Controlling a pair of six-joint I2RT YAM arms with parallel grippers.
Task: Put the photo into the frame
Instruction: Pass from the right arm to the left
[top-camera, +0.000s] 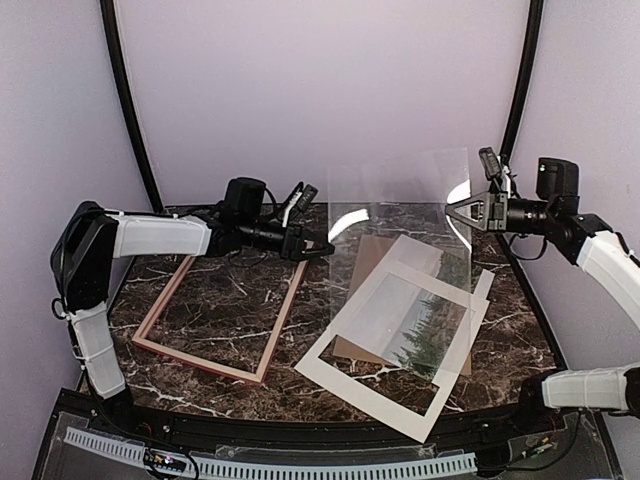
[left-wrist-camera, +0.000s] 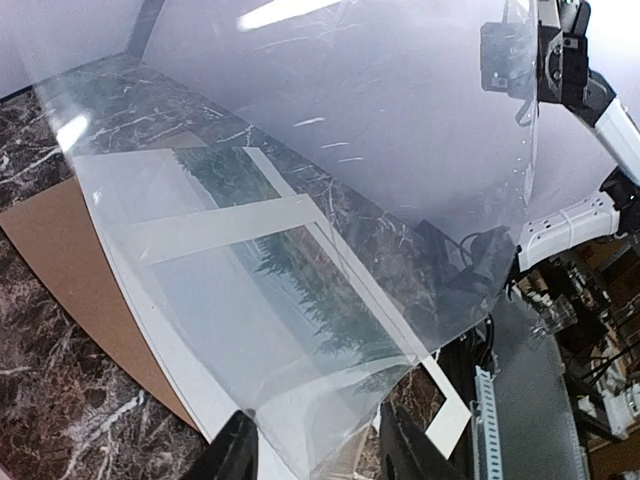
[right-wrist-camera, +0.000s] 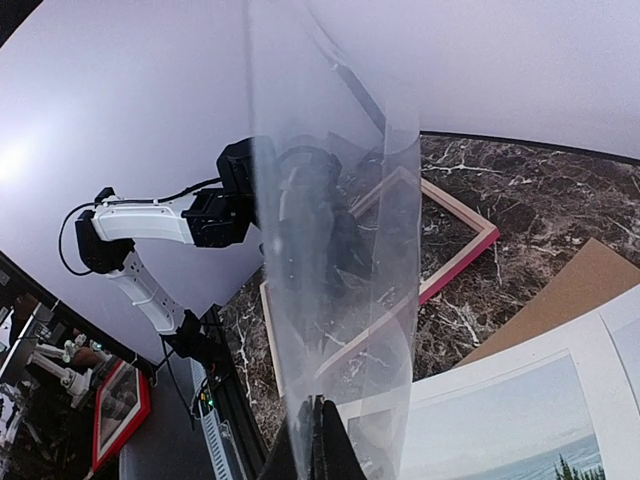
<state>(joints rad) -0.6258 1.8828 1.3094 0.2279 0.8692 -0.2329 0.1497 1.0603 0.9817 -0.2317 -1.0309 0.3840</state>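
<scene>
The photo of conifers lies flat at the right of the table under a white mat, and it also shows through the sheet in the left wrist view. The pink-red frame lies empty, back up, at the left. Between the arms a clear plastic sheet hangs upright in the air. My right gripper is shut on its right edge. My left gripper is at the sheet's left edge, its jaws still apart at the middle stretch of that edge.
A brown cardboard backing board lies partly under the mat and photo. The dark marble tabletop shows inside the frame. Purple walls close in the back and sides, and a black rail runs along the near edge.
</scene>
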